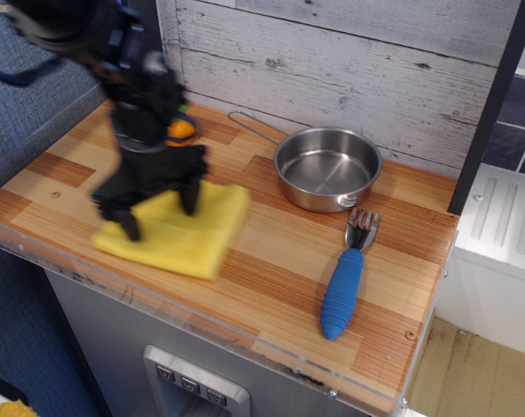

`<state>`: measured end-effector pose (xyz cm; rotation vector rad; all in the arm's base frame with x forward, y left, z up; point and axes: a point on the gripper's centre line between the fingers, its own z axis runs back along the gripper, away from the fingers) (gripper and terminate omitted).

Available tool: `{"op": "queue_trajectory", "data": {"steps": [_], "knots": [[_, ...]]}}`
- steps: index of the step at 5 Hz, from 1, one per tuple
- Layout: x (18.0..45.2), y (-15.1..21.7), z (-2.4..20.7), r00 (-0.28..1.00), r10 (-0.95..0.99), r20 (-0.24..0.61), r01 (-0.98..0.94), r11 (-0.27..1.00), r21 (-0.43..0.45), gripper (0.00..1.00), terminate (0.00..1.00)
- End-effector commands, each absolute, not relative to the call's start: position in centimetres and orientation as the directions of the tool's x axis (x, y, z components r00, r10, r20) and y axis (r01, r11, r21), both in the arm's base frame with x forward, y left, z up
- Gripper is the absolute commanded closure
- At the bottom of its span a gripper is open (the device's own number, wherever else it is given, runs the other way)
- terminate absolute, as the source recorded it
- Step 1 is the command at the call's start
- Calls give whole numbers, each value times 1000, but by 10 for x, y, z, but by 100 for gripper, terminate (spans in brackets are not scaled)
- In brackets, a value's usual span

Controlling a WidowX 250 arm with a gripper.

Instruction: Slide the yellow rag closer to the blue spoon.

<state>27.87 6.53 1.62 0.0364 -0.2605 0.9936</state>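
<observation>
Now end effector (158, 213) upright, fingers spread, pressing yellow rag (180, 233)

yellow rag (186, 236) flat mid-counter; blue spoon (344, 287) well apart, right.
</observation>
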Motion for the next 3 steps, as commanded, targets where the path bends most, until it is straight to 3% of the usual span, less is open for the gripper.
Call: {"op": "queue_trajectory", "data": {"steps": [1,3], "knots": [[274,5,31,590,763,263,-763,634,-126,0,0],[272,-4,33,614,737,282,-741,662,-116,0,0]]}}
